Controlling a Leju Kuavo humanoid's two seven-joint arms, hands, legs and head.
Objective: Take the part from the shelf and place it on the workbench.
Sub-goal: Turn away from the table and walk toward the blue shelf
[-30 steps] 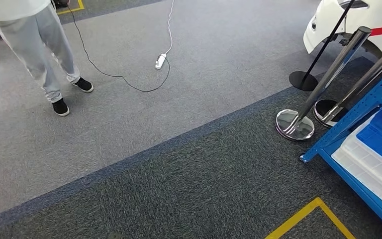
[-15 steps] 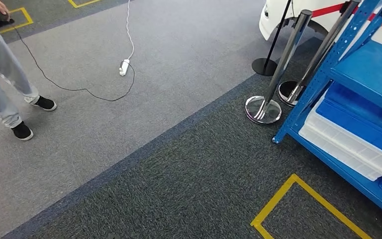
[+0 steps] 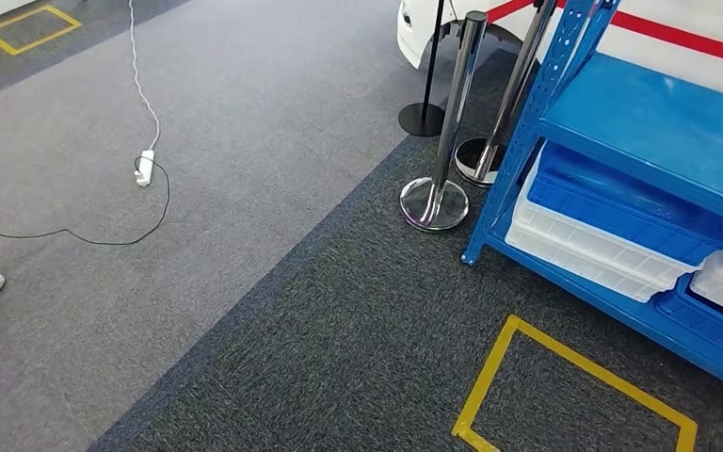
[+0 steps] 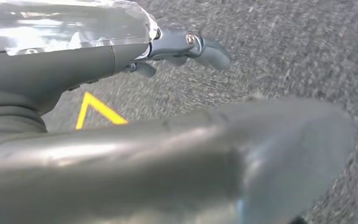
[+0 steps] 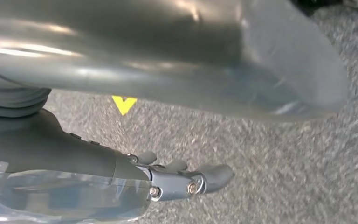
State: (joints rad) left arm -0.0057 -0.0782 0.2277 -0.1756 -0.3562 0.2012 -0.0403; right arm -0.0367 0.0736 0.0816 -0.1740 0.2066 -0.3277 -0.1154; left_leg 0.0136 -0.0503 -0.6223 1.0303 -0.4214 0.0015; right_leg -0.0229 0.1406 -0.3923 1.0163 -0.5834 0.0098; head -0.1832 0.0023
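The carpet is the biggest thing below me: a coarse, nubbly weave, pale grey on the far left and dark charcoal on the near side, with a darker band running on a slant between the two. To my right stands the shelf, blue painted metal with flat decks and a punched upright. Under its upper deck sit a blue plastic bin and a ribbed white tray, both long boxes lying along the shelf's length. I cannot tell which of these, if any, holds the part.

A square outline of yellow tape marks the dark carpet just in front of the shelf. At the shelf's far corner two polished chrome posts lean on round mirror-bright bases. On the pale carpet to the left a thin black cable loops up to a small white power strip.

My left hand hangs over the dark carpet, fingers loosely bent, holding nothing. My right hand hangs the same way, empty, well apart from the shelf.
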